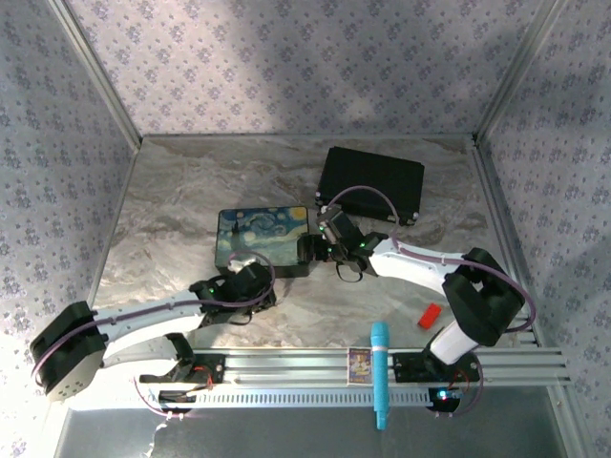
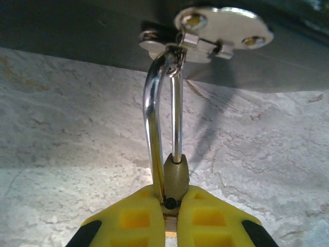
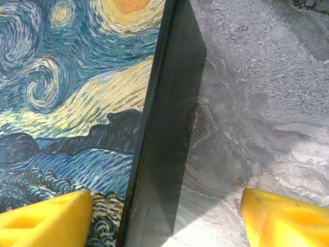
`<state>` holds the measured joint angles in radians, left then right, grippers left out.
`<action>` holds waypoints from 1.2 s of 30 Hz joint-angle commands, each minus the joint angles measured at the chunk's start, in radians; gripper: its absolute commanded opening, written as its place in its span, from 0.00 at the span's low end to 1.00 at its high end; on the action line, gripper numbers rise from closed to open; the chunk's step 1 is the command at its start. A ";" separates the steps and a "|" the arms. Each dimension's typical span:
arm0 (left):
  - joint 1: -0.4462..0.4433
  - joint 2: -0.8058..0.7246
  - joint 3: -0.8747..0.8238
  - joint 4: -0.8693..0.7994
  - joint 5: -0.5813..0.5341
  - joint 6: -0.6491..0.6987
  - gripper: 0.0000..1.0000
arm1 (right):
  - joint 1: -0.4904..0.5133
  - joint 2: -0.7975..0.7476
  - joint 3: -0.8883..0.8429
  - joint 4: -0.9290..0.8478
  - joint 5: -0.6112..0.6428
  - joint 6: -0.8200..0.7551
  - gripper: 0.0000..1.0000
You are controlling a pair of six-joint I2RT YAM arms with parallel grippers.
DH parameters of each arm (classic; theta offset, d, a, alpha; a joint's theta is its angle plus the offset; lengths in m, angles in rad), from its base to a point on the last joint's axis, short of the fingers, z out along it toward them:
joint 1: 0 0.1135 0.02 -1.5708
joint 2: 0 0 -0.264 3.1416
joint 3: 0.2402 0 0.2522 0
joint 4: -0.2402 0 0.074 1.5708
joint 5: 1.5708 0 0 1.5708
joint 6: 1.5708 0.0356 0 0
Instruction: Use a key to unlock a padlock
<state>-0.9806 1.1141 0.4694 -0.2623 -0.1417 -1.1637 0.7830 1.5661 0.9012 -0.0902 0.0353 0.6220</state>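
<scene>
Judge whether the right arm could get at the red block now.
Probably yes: the red block lies uncovered on the table beside that arm, and the right gripper is open, gripping nothing.

Sm. brass padlock (image 2: 176, 177), silver shackle (image 2: 150, 123) thru box hasp (image 2: 205, 31), body pinched in left tool (image 2: 172, 208).

2 boxes (image 1: 264, 236) (image 1: 371, 181), 1 padlock (image 2: 176, 177), 1 red block (image 1: 430, 314).

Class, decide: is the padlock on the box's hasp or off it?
On. The padlock has its shackle through the hasp; left gripper holds it.
</scene>
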 commanded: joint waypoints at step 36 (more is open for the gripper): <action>-0.053 0.273 0.194 -0.366 -0.248 0.142 0.15 | -0.025 0.088 -0.106 -0.096 -0.016 0.043 0.77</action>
<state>-1.0248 1.3354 0.6315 -0.4988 -0.3275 -1.0302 0.7662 1.6032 0.8722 0.0330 -0.0353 0.6678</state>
